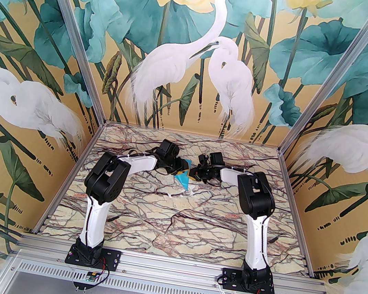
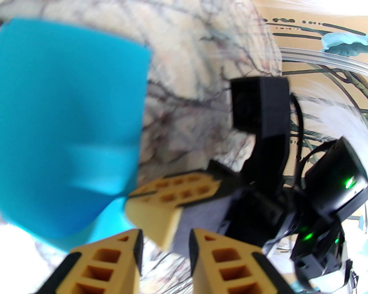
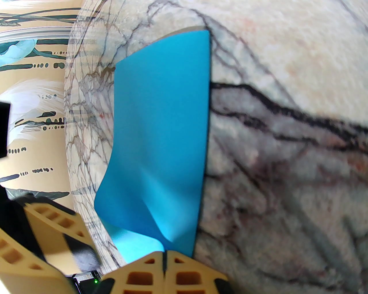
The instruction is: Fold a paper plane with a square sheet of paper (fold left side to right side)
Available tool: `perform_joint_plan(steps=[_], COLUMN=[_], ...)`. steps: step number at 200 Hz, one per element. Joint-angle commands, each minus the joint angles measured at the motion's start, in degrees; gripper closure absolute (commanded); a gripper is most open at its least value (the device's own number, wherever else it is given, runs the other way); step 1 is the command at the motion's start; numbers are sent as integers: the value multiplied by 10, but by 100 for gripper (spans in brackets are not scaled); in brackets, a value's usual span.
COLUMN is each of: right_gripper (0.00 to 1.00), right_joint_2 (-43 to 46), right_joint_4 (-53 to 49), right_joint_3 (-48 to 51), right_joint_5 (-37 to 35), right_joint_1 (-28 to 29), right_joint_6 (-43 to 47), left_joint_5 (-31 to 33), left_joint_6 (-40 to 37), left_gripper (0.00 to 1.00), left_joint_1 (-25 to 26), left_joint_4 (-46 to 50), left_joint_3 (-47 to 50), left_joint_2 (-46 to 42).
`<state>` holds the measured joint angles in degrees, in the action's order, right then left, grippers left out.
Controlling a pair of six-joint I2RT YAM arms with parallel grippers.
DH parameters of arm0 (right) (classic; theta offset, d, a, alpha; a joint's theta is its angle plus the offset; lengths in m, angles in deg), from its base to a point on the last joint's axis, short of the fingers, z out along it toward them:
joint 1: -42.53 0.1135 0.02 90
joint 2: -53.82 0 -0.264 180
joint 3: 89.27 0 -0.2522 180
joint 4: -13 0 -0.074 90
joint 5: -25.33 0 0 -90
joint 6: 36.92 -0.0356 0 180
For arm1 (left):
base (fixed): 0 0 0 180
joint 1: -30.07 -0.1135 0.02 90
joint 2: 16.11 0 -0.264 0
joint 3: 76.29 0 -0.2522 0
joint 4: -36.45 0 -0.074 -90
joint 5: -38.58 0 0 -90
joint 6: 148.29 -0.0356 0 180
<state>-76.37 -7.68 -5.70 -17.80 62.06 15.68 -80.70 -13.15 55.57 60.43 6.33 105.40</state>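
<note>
Across the lower half of the overhead frame spreads the marble table (image 1: 192,221). The left arm (image 1: 105,178) and right arm (image 1: 259,197) reach inward and meet just below the frame's centre. Between them sits the bowed cyan-blue sheet of paper (image 1: 184,177). The right gripper (image 3: 164,258) has its jaws pressed together, pinching the sheet's near edge. The left gripper (image 2: 164,238) has its jaws apart, with nothing between them.
</note>
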Motion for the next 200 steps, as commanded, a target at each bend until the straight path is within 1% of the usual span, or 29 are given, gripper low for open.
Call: perform_joint_plan(steps=[1,34,64,107,131,163,200], right_gripper=[100,100,100,100,100,100,100], right_joint_2=[-13,-14,-13,-12,-13,-12,-12], right_joint_4=[-23,-22,-19,-23,-21,-21,-18], right_joint_3=[-2,-2,0,1,1,3,7], right_joint_5=[-47,-49,-49,-49,-49,-49,-49], right_joint_1=[2,2,2,3,3,3,4], right_joint_6=[17,13,10,12,11,12,12], left_joint_5=[3,14,22,37,39,26,22], left_joint_6=[-17,-21,-23,-21,-19,-19,-30], left_gripper=[68,68,68,68,68,67,66], left_joint_1=[-6,-11,-12,-12,-13,-14,-26], left_joint_4=[22,5,-11,-7,3,-1,6], left_joint_3=[1,33,43,56,54,39,20], left_joint_2=[25,18,20,31,31,2,-7])
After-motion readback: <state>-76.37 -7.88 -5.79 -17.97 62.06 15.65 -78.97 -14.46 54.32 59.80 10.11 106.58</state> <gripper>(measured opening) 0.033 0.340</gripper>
